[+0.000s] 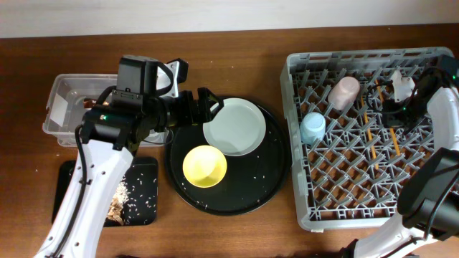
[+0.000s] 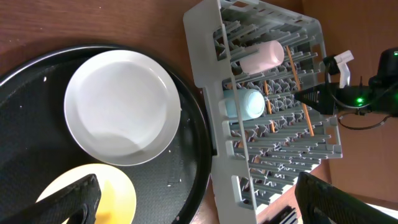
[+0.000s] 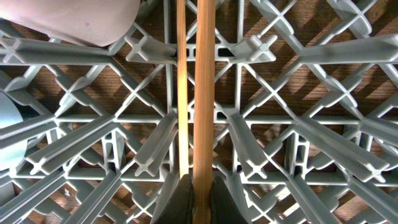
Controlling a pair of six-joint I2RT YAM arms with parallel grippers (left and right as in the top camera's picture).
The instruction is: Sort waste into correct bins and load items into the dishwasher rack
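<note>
right gripper [image 3: 193, 198] clamped on one chopstick, close over dishwasher rack [image 1: 337, 209] pegs; far end cut off. left gripper [image 1: 203, 106] spread wide, empty, at white plate [image 1: 237, 125] rim; yellow bowl [image 2: 116, 193] part-hidden by its finger.

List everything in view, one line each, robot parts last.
dishwasher rack: one, grey, right side
blue cup: one, light blue, in rack
pink cup: one, pale pink, in rack
chopsticks: two, wooden, in rack
round tray: one, black, centre
plate: one, white, on round tray
bowl: one, yellow, on round tray
tub: one, clear, back left
small tray: one, black, front left, holding food scraps
left gripper: one, black, open, beside plate
right gripper: one, black, shut on one chopstick
</note>
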